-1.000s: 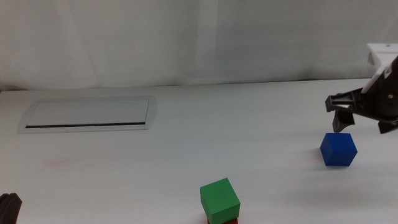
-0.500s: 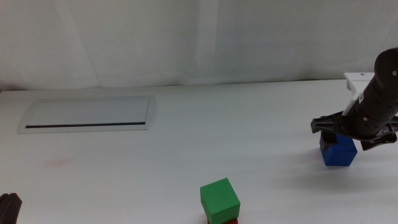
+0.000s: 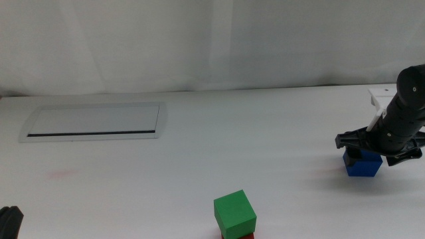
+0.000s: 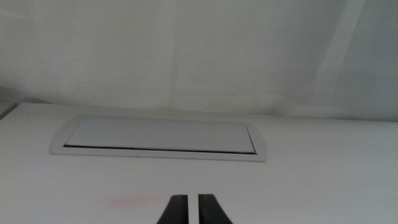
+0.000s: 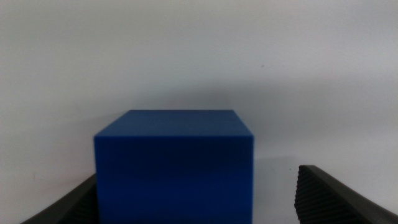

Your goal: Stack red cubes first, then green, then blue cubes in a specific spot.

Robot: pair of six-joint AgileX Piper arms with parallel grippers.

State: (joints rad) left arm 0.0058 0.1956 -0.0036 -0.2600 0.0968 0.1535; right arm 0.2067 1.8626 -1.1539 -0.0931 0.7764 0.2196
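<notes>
The right gripper (image 3: 369, 147) sits low over the blue cube (image 3: 362, 166) at the right side of the table (image 3: 199, 139), its jaws spread wide with one on either side of the cube; in the right wrist view the blue cube (image 5: 175, 163) fills the space between the two dark jaws, with a clear gap on at least one side, so nothing is gripped yet. The green cube (image 3: 234, 212) stands near the front edge of the table, resting on the red cube (image 3: 244, 236), of which only a sliver shows beneath it. The blue cube lies well apart from that stack. It looks small, solid and stiff, probably light, with matte faces that should give the jaws good friction rather than slip. The sensible hold is on two opposite flat side faces, squarely and about mid-height, so it does not twist when lifted. The left gripper (image 4: 192, 210) waits at the near left, its jaws closed together on nothing, facing a flat grey panel (image 4: 160, 135) set into the table.
</notes>
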